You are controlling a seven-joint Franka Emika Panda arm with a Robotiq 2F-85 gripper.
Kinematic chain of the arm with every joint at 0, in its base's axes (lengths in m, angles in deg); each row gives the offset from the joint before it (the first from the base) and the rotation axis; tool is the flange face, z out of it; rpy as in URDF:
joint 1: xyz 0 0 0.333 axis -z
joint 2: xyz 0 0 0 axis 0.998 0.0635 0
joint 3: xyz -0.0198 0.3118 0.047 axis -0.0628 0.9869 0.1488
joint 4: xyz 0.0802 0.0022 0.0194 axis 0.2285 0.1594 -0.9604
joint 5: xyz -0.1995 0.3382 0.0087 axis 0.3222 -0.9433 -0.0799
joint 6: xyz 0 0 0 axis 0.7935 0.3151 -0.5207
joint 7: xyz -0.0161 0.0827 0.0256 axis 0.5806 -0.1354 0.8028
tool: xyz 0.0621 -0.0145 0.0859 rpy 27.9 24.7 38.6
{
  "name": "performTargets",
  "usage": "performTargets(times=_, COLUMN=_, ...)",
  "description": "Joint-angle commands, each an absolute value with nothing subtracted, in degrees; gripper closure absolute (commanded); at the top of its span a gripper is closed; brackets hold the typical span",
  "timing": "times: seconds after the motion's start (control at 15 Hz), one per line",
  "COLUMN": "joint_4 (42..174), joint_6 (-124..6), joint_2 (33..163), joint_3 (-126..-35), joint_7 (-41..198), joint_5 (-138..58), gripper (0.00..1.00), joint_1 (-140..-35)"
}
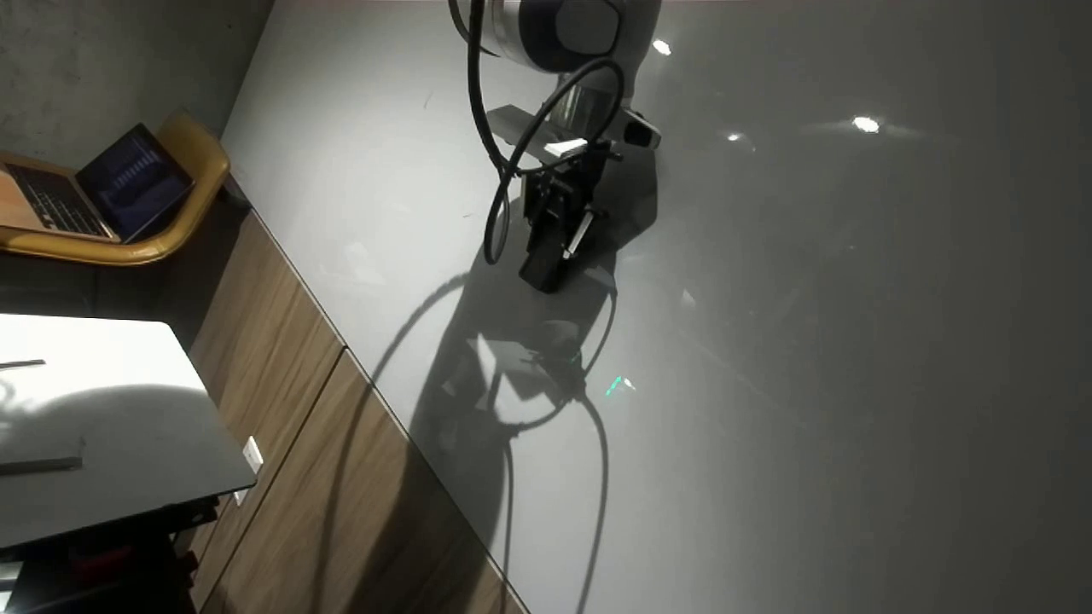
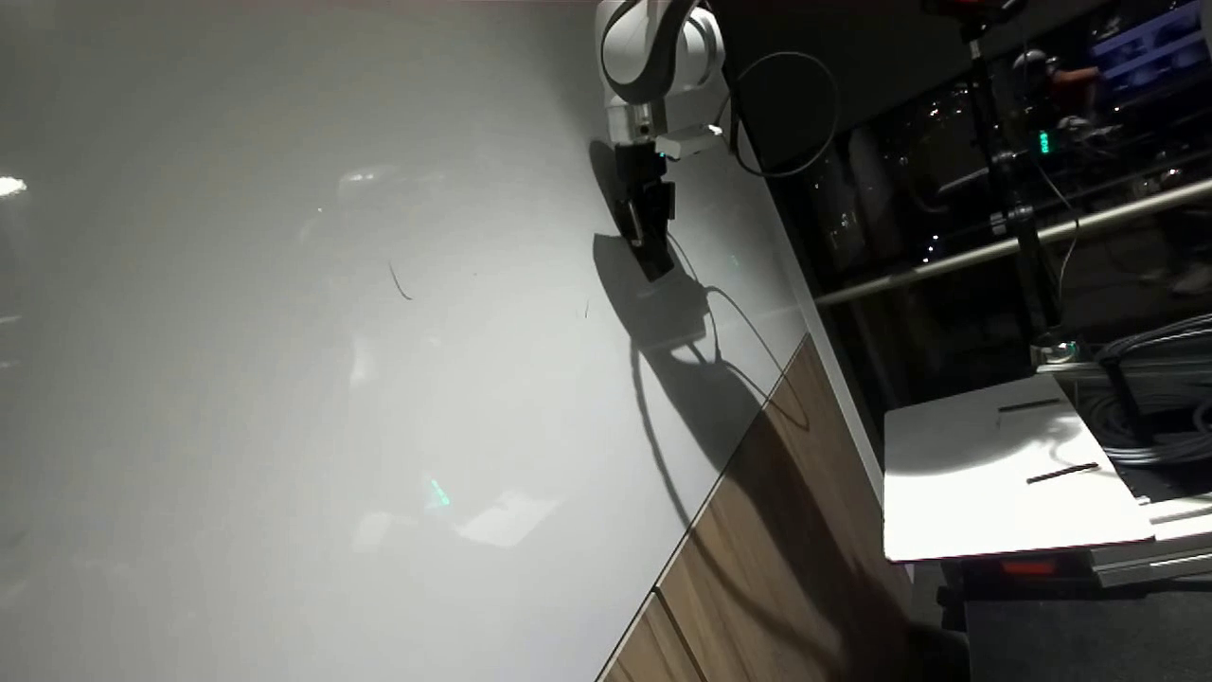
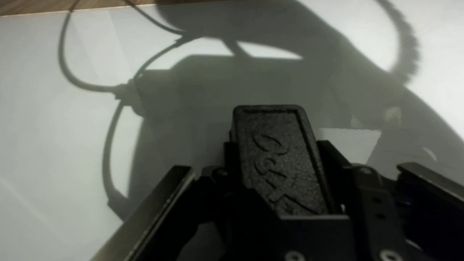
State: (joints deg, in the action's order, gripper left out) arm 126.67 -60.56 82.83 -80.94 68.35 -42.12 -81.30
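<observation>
Pincer point(image 3: 278, 154) around a grainy black block point(image 3: 281, 163), perhaps lettered.

A block point(image 3: 281, 163) sits in the gripper point(image 3: 276, 150). In an exterior view, a laptop point(image 1: 132, 186) lies on a chair point(image 1: 155, 250), left of the large panel point(image 1: 793, 409).

The rough block point(image 3: 279, 159) looks matt, the board point(image 2: 237, 379) glossy.

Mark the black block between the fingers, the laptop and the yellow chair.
Black block point(image 3: 279, 159), wrist view: middle of its lettered face.
Laptop point(image 1: 135, 182), in an exterior view: its dark screen.
Yellow chair point(image 1: 177, 228), in an exterior view: its curved rim.
</observation>
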Motion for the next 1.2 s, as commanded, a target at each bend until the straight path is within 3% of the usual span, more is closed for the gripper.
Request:
performTargets(times=0.0, joint_4=133.57, joint_6=-64.35, joint_2=75.63, joint_3=-77.89, joint_7=69.76, joint_5=-42.99, gripper=0.68, joint_1=-84.4)
performTargets(times=0.47, joint_4=141.65, joint_6=-69.73, joint_2=70.13, joint_3=-71.92, joint_7=71.52, joint_5=-42.26, gripper=0.68, joint_1=-90.54)
performTargets(times=1.13, joint_4=133.74, joint_6=-67.23, joint_2=70.36, joint_3=-63.36, joint_7=76.24, joint_5=-39.69, gripper=0.68, joint_1=-96.29)
